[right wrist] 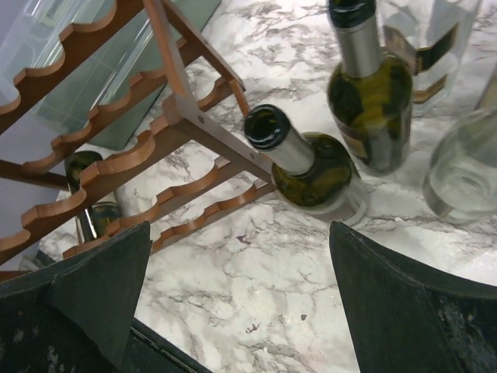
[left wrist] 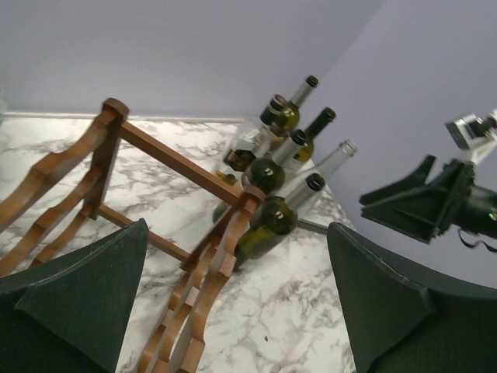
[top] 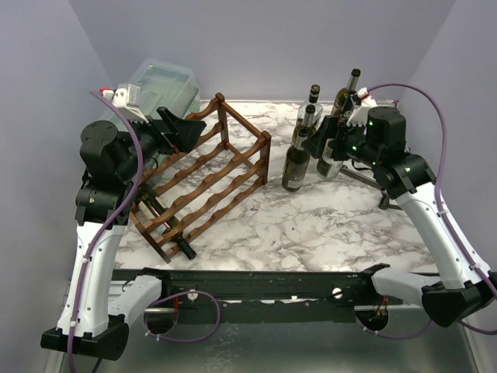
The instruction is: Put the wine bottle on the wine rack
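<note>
Red-brown wooden wavy-rail wine rack [top: 210, 175] on marble desk [top: 326, 225]. Dark green glass wine bottle [top: 295, 162] upright just beside rack's rt end, w/ other glass bottles [top: 347, 92]. L pincer [left wrist: 237, 299] spread, empty, above rack. R pincer [right wrist: 241, 299] spread, empty, near bottles.

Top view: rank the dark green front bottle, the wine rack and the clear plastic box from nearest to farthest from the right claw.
From the right claw:
1. dark green front bottle, just left of the claw, at the front of the standing bottles.
2. wine rack, centre-left of the table.
3. clear plastic box, far back-left corner, behind the rack.
</note>
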### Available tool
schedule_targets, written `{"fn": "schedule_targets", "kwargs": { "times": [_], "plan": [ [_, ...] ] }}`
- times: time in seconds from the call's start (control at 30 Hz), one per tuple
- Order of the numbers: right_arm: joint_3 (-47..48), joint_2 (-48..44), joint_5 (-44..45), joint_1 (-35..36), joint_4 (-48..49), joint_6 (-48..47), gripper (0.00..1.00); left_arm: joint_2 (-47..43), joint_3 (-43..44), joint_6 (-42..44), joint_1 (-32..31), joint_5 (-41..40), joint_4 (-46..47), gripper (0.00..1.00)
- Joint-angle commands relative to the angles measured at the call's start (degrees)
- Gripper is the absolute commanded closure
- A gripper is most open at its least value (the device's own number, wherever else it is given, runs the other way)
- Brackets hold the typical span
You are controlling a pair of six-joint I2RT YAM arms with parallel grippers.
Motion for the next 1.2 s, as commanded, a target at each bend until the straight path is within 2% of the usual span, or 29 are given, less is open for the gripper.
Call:
{"fn": "schedule_targets", "kwargs": {
  "times": [0.0, 0.1, 0.17, 0.47, 0.53, 0.73, 1.03, 1.17],
  "plan": [
    [2.89, 5.14, 8.16, 6.9, -1.64, -3.41, 0.0, 1.78, -0.2, 1.53, 0.3, 12.01, 1.85, 0.02],
    [4.45, 8.26, 23.25, 12.66, -3.22, -4.2, 0.0, 3.07, -0.16, 1.92, 0.28, 14.51, 1.68, 0.02],
    [4.88, 9.43, 26.17, 13.33, -3.28, -4.52, 0.0, 3.66, -0.07, 1.97, 0.31, 15.94, 1.4, 0.02],
    [8.28, 16.35, 32.39, 13.41, -3.49, -3.99, 0.0, 6.59, -0.64, 0.03, -0.3, 17.02, 1.15, 0.02],
    [9.36, 17.68, 32.66, 13.46, -3.53, -3.92, 0.01, 7.54, -0.86, -0.36, -2.46, 16.27, 1.14, 0.02],
    [9.99, 19.51, 33.17, 13.52, -2.01, -3.57, 0.07, 12.57, 1.19, 1.35, -15.17, 10.47, -0.4, 0.02],
    [7.08, 19.58, 35.65, 13.55, 4.18, -5.79, 0.17, 16.26, 3.59, 3.36, -22.53, 2.54, -1.5, 0.01],
    [6.29, 20.72, 35.8, 13.54, 5.08, -5.76, 0.24, 16.95, 3.9, 3.39, -24.27, 2.37, -2.19, 0.01]
  ]
}}
